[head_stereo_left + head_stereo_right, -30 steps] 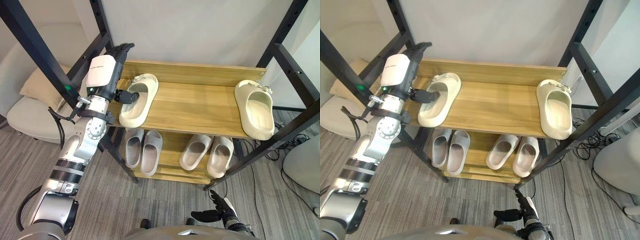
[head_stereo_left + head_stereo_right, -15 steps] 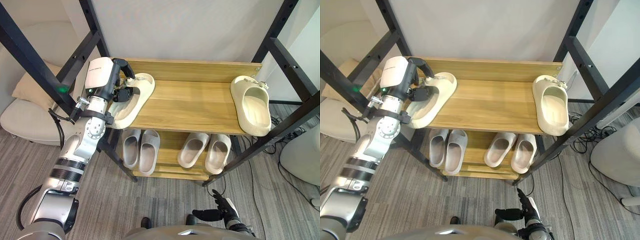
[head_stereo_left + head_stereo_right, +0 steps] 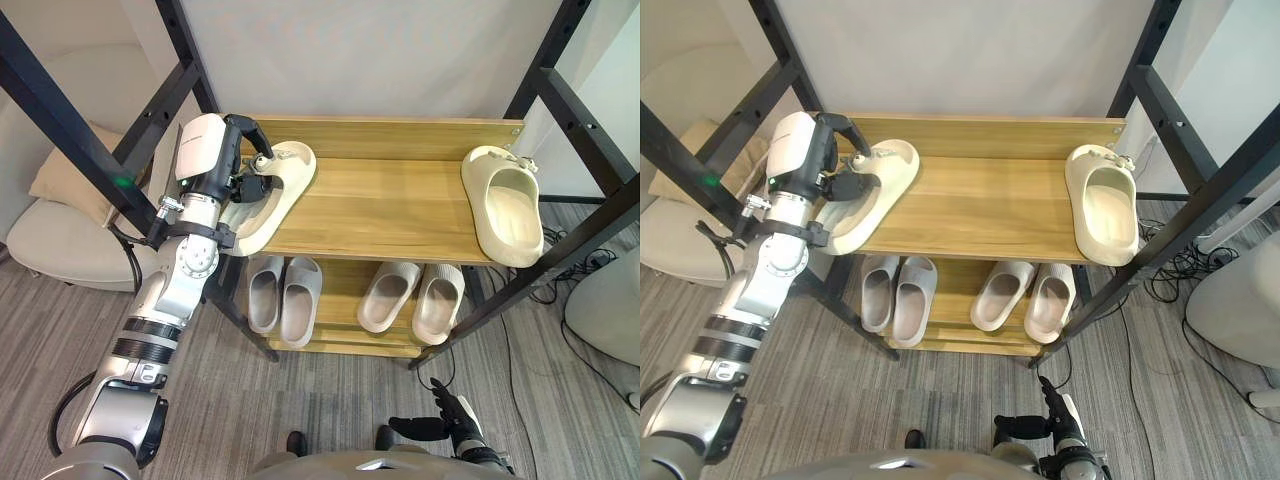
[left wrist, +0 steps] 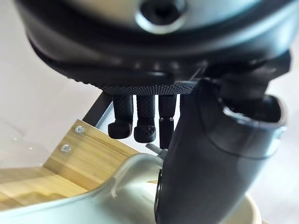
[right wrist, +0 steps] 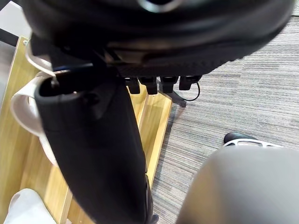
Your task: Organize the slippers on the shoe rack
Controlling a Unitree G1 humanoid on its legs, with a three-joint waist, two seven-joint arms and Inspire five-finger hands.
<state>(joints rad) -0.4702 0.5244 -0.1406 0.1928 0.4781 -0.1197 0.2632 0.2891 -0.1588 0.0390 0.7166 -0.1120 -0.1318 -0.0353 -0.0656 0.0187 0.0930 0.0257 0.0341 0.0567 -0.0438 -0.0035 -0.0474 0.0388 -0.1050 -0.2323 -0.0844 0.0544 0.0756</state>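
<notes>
Shoe rack (image 3: 390, 205) of wooden shelves in a black frame, seen from above. On the top shelf, at the left end, left slipper (image 3: 275, 195), cream, lying slantwise with toe end toward the back wall and heel end at the front-left corner. Clamped by left hand (image 3: 232, 165): fingers (image 4: 142, 116) curled down over the slipper's upper, thumb tucked into the foot opening, band pinched between them. Cannot tell whether resting on the wood or raised just off it. At the far right end of the same shelf, right slipper (image 3: 505, 205), also cream, toe toward the back, well apart from the first. On the lower shelf, 2 pairs side by side: grey pair (image 3: 285, 297) at left, beige pair (image 3: 412, 300) at right. Right hand (image 3: 447, 424) hanging low over grey carpet (image 3: 330, 400), fingers loosely straight, thumb out, holding nothing. Beside the rack at left, pale armchair (image 3: 60, 245) with cushion (image 3: 65, 170).
</notes>
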